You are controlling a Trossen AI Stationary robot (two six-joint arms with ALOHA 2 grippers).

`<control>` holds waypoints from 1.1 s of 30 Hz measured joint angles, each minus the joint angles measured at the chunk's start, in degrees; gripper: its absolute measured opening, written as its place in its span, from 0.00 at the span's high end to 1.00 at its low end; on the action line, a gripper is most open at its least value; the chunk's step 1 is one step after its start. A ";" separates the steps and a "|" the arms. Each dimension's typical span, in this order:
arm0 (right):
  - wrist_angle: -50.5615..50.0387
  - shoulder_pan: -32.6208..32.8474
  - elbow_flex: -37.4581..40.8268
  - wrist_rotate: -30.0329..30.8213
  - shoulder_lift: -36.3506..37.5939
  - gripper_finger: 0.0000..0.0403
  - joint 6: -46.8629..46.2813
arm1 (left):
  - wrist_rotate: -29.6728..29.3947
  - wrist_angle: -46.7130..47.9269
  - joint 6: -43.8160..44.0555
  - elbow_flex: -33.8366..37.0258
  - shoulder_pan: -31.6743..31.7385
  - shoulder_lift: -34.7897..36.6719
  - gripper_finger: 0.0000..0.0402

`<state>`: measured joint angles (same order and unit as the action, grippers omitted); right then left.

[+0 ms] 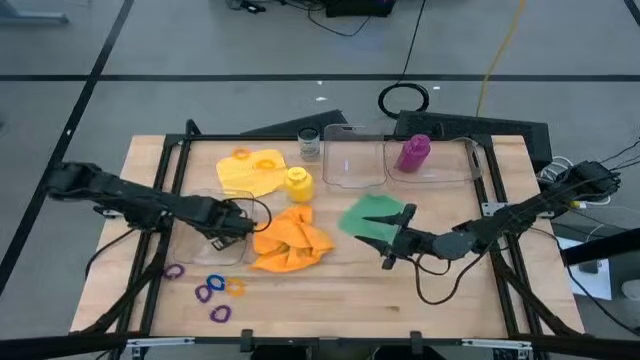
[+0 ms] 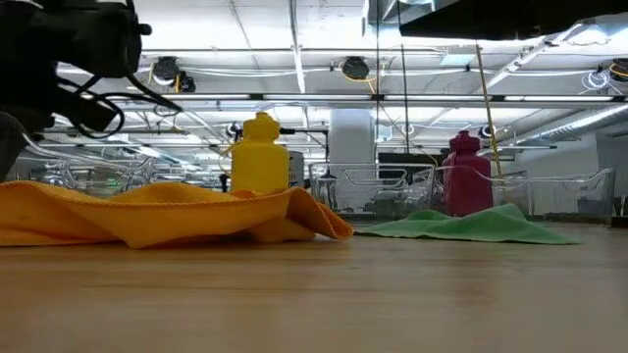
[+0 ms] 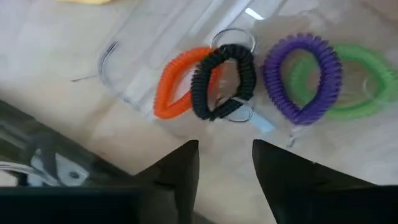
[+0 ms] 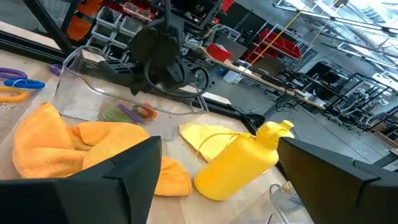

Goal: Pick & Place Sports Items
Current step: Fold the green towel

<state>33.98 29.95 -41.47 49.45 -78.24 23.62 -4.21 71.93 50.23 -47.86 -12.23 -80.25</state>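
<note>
Coiled elastic rings are being dropped into a small clear plastic box (image 1: 222, 243) near the left edge of the tabletop, judging by how things lie. In the high view the left gripper (image 1: 238, 220) hangs over that box, just beside the crumpled orange cloth (image 1: 290, 240). The left wrist view, which looks into the box, shows the left gripper's fingertips (image 3: 186, 158) narrowly parted and empty above an orange ring (image 3: 174, 84), a black ring (image 3: 224, 81), a purple ring (image 3: 305, 78) and a green ring (image 3: 364, 81), all lying loose on the clear floor. More rings (image 1: 205, 290), purple, blue and orange, lie on the bare wood toward the front left corner; the next move would seem to call for the left arm to lift clear and reach for one of these. The right gripper (image 1: 395, 245) is held wide open and empty near the middle of the tabletop, at the front edge of the green cloth (image 1: 372, 215). The high view shows the yellow cloth (image 1: 250, 172) and the purple bottle (image 1: 414, 153) inside a larger clear box (image 1: 470, 165) at the back edge. The low view shows the yellow bottle (image 2: 259, 155) standing upright behind the orange cloth; the right wrist view shows it too, though tilted in the picture.
</note>
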 joint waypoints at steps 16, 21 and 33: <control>0.00 0.00 -0.02 -0.02 0.00 0.40 0.00 | -11.39 -6.95 -7.85 -0.02 -0.33 14.26 0.66; -0.16 0.00 -0.02 -0.04 0.00 0.40 0.00 | -12.22 -20.11 -19.32 -0.04 -1.24 21.51 0.66; -3.07 0.00 -0.02 -0.24 0.00 0.40 -1.61 | -23.63 -59.56 -45.80 1.55 -8.12 25.05 0.66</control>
<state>30.91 29.95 -41.50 49.21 -78.24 22.01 -27.84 12.37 4.43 -46.31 -20.35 -55.20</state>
